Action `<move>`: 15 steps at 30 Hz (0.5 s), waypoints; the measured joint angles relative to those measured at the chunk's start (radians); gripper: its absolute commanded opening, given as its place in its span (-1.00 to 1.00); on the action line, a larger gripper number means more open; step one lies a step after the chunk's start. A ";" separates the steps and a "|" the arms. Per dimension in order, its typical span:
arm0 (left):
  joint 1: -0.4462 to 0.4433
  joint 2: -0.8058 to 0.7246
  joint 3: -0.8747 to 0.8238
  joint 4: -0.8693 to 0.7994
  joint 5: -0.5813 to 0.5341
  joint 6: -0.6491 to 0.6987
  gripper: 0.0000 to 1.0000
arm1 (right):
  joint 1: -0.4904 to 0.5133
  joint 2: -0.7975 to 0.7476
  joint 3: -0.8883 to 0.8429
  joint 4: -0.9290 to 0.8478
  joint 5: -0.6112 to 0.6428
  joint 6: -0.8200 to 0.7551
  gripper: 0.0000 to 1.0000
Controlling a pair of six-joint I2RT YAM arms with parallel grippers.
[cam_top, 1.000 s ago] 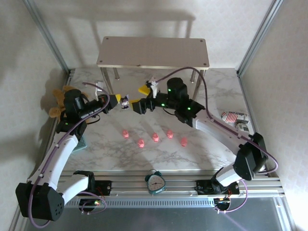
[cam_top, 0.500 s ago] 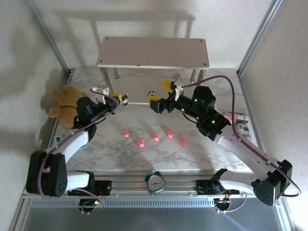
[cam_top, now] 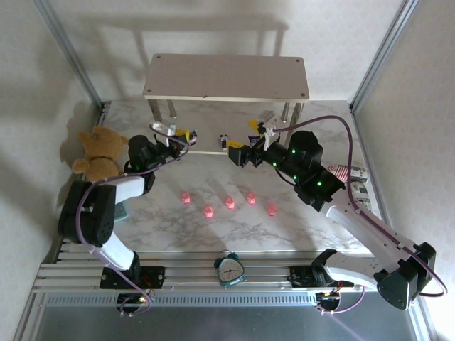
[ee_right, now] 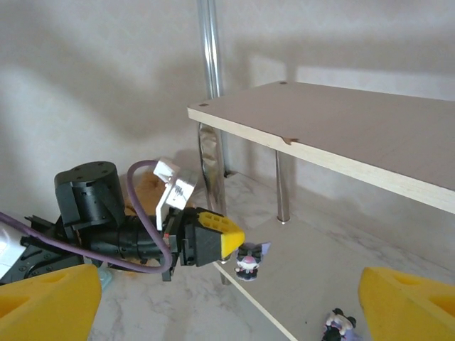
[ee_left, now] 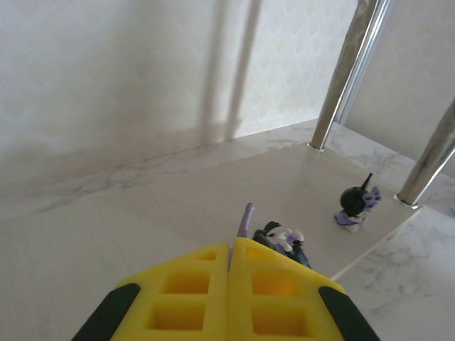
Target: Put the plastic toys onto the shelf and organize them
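Held figurine (ee_left: 276,238): purple-and-white, right at the tips of the left fingers (ee_left: 234,259), straight ahead of them. The fingers are pressed together. A thin purple sliver rises from the seam between them, so I judge they pinch the toy by that thin part. The contact itself is hidden.

Position: over the near-left corner of the lower board (ee_left: 142,213) of the shelf (cam_top: 227,74), just beside the near-left leg. In the right wrist view the figurine (ee_right: 249,263) stands roughly upright, long axis vertical, base at or just above the board. I cannot tell whether it touches.

Second figurine (ee_left: 355,206): upright on the same board, further right along its near edge and well apart from the held one. It sits just ahead of and below the right fingers (ee_right: 402,302), which are spread wide and carry nothing.

Pink pigs (cam_top: 229,202): five in a loose row on the bench (cam_top: 313,234), near of the shelf, between the two arms.

Judgement: the placing falls to the left arm. The toy already lies on the shelf side of its fingertips, so only a short descent and a release seem left. Risk: a thin-part grip may tip the toy on release.
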 measured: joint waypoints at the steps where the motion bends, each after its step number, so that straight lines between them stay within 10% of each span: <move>1: 0.000 0.026 0.015 0.012 0.001 0.003 -1.00 | -0.001 -0.001 -0.002 0.000 0.007 0.000 0.87; 15: 0.000 0.265 0.138 0.158 0.053 0.000 -1.00 | -0.026 -0.027 -0.031 -0.011 0.071 -0.012 0.87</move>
